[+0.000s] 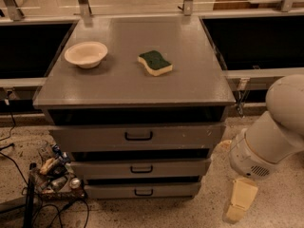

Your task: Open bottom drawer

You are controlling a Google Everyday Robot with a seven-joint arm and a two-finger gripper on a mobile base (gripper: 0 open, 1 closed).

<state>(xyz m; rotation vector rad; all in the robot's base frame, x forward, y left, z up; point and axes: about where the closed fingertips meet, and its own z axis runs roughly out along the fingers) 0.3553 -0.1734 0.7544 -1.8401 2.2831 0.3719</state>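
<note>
Gripper (240, 199): cream-coloured, low at the lower right of the view, pointing down and slightly left, close above the floor (190, 215).
Gripper state: cannot tell whether open or closed; nothing visibly held.
Gripper vs cabinet: to the right of the drawer stack, beyond its right edge, touching no part of it.
Arm (268, 139): white, rounded housing, comes in from the right edge and slopes down-left to the gripper; a round joint sits just above the gripper.
Bottom drawer (109, 191): lowest of the three grey fronts, at the foot of the cabinet just above the floor; no interior showing, only a thin dark gap above its front.
Bottom drawer handle (143, 192): small black bar, centred on the front, well apart from the gripper and to its left.
Middle drawer (104, 168): grey front directly above the bottom one, black handle centred.
Top drawer (95, 137): tallest grey front, larger black handle, wide dark gap above it under the cabinet top.
Cabinet top (128, 84): flat grey surface.
Sponge (155, 62): green face up, yellow underside, lying near the middle of the top, slightly right.
Bowl (86, 54): cream, upright, on the left part of the top, apart from the sponge.
Floor: speckled, light stone look.
Clutter (54, 175): cables and small objects on the floor at the cabinet's lower left corner; details too small to identify.
Surroundings: dark recesses left and right of the cabinet, metal rail posts behind it.
</note>
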